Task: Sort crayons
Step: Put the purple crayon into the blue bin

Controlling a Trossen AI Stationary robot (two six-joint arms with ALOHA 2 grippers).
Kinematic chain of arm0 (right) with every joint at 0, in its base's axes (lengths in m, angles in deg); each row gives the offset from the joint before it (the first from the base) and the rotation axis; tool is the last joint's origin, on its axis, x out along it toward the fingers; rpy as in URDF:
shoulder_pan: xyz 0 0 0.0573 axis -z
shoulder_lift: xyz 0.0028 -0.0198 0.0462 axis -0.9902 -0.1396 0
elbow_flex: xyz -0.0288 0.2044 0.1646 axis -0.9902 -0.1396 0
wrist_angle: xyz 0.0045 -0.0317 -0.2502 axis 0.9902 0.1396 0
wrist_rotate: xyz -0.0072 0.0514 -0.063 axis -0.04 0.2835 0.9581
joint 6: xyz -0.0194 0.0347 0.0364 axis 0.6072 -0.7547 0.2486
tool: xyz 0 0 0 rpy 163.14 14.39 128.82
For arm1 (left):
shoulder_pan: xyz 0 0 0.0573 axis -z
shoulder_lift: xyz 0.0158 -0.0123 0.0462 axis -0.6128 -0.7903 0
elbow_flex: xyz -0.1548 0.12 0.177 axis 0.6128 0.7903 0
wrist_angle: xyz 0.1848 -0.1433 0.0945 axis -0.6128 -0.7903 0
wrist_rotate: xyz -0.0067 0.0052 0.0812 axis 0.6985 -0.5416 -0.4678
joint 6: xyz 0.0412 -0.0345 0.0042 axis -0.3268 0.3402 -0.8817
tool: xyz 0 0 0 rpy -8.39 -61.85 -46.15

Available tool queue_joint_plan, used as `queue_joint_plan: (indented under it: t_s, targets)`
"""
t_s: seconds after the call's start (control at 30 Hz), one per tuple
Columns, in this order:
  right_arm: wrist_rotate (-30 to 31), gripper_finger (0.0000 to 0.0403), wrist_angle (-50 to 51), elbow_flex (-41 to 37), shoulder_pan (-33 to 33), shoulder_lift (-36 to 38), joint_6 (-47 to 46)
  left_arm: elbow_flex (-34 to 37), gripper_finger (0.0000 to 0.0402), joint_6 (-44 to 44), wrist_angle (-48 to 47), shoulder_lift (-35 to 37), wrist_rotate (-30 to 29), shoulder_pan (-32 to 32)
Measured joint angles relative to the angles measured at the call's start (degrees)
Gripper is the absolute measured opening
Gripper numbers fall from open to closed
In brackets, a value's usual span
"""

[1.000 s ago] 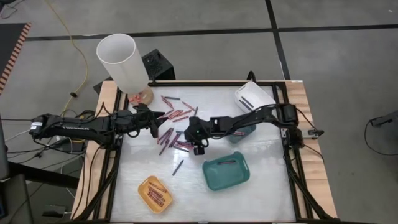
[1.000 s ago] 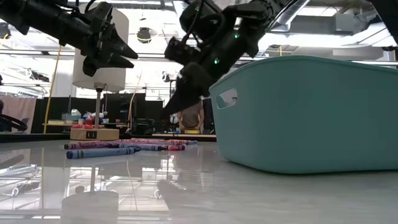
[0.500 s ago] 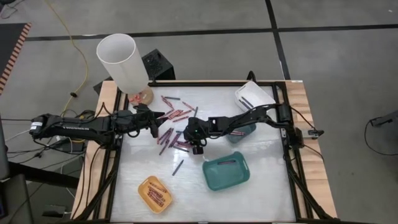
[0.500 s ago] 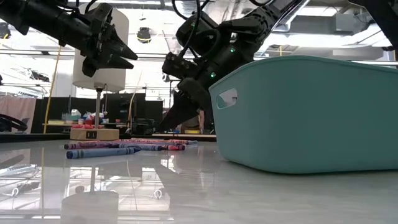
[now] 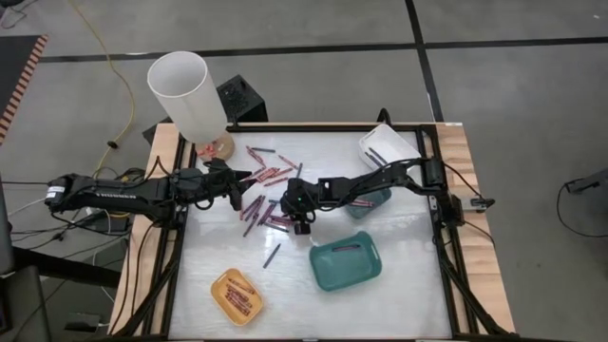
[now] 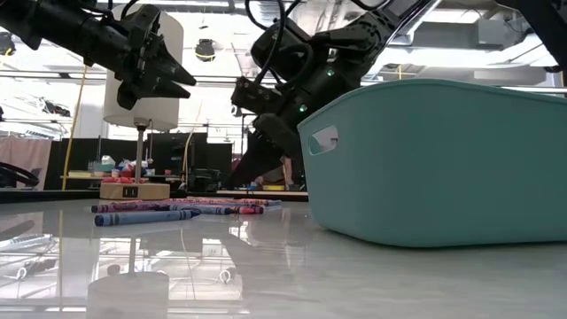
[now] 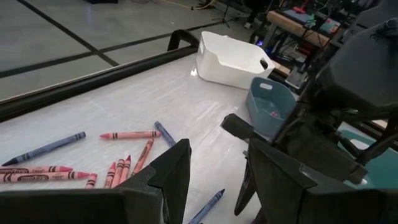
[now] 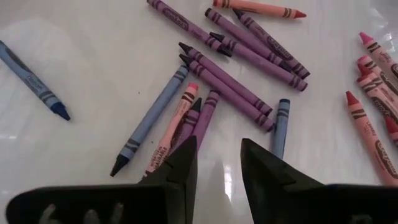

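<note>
The right gripper (image 5: pixel 300 224), fingers parted and holding nothing, hangs low over the crayons (image 5: pixel 266 190) near the centre of the high view, just above the teal tray (image 5: pixel 346 263). In its wrist view the short, paper-wrapped sticks lie flat on the glossy white table (image 5: pixel 408 285): several purple ones fanned side by side, a pale blue one (image 8: pixel 147 121) angled beside a pink one (image 8: pixel 171 127), and red ones at the right edge. The left gripper (image 5: pixel 238 193), also unclenched and empty, is held above the table at centre left of the high view, at the pile's left side. More crayons lie in the yellow tray (image 5: pixel 237 294) at lower left. A lone crayon (image 5: pixel 272 255) lies between that tray and the pile.
</note>
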State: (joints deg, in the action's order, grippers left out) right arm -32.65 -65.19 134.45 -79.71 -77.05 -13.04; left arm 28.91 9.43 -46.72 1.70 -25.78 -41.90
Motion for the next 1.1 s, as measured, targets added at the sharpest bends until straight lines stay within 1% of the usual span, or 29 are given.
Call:
queue_joint_plan:
  t_s: [0.5, 0.63, 0.73, 1.1]
  targets:
    - [0.0, 0.0118, -0.6, 0.0, 0.1, -0.1, 0.2, 0.0, 0.0151, 0.7, 0.0, 0.0, 0.0, 0.0]
    - [-0.2, 0.0118, -1.4, -0.2, 0.0, -1.7, -0.2, 0.0, 0.0151, 0.8, 0.0, 0.0, 0.0, 0.0]
    - [-0.3, 0.0118, -4.5, 0.2, -0.4, -3.6, -0.2, 0.0, 0.0151, 0.8, 0.0, 0.0, -0.5, 0.0]
    - [-0.4, 0.0118, -2.5, 0.1, 0.0, -4.4, -1.3, 0.0, 0.0151, 1.1, 0.0, 0.0, -1.0, 0.0]
